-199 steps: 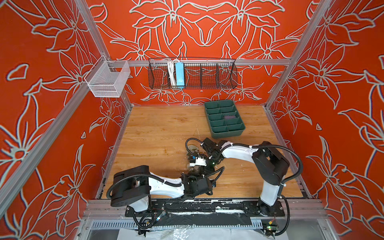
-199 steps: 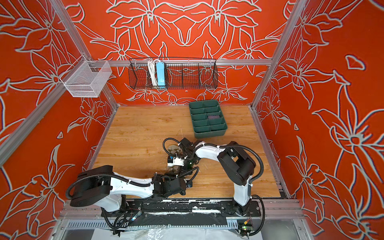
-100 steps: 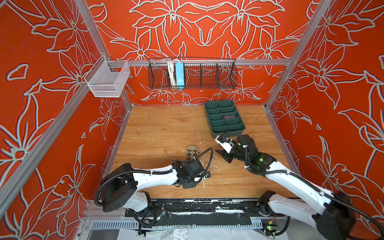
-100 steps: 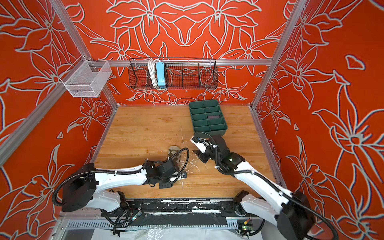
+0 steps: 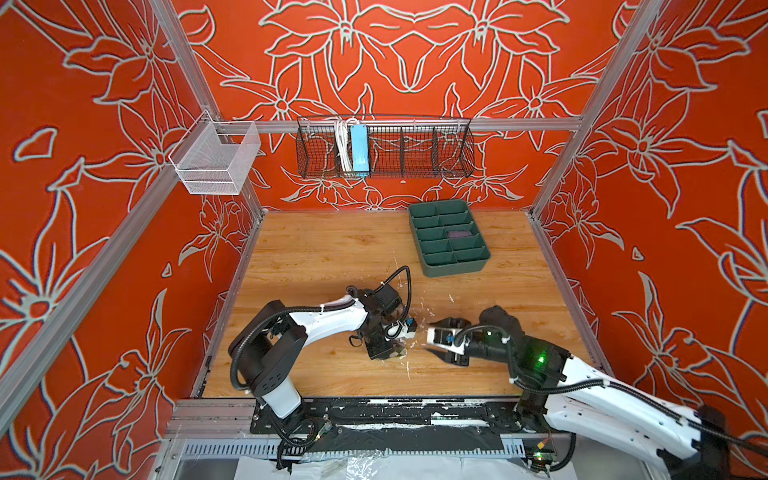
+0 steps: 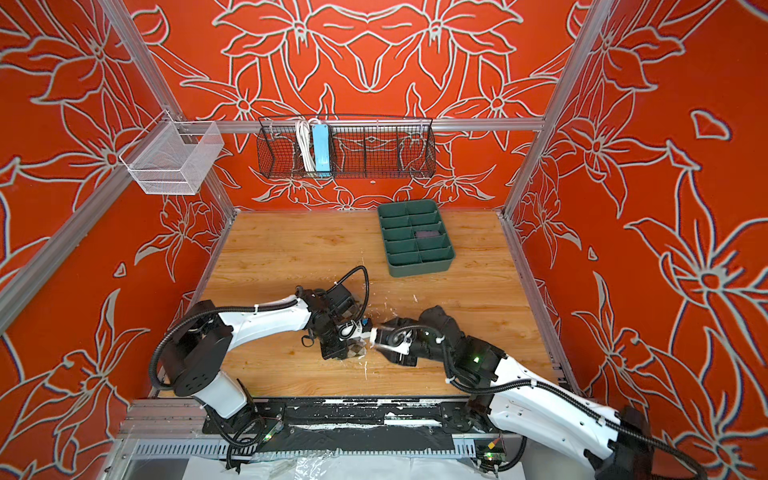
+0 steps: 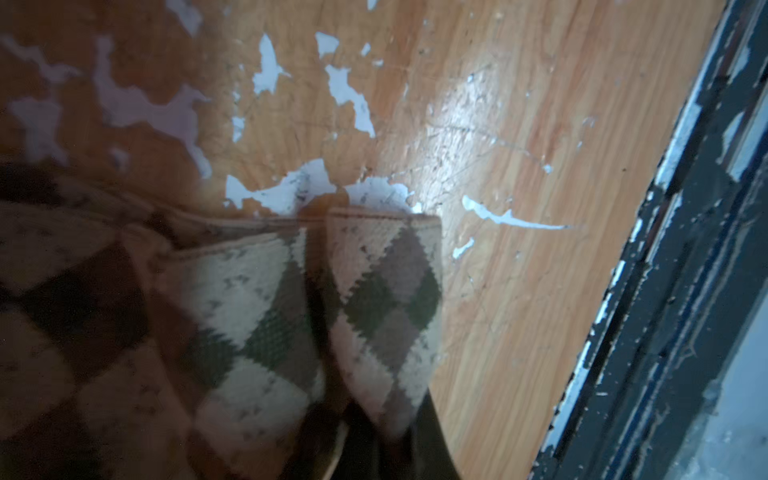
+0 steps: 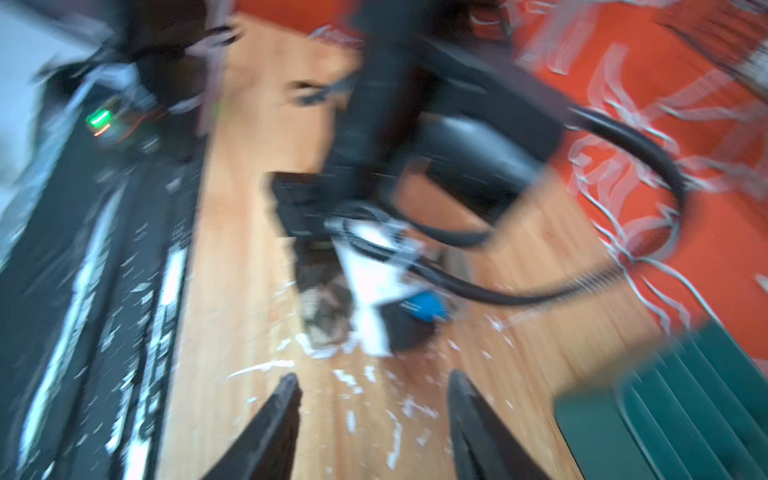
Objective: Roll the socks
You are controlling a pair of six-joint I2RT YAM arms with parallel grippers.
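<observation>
Both top views looked steeply down from high above the front edge at the whole wooden table, near-identical in coverage. The left wrist camera sat close over the argyle sock and the table's front rail. The blurred right wrist camera faced low across the table, past the right gripper, also catching that sock.

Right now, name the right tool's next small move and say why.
Probably ease the right tool toward the argyle sock and close on its near side. Its jaws stand open and empty just beside it, while the left tool is shut on the sock, holding it on the table. A second grip seems needed to roll it.
</observation>
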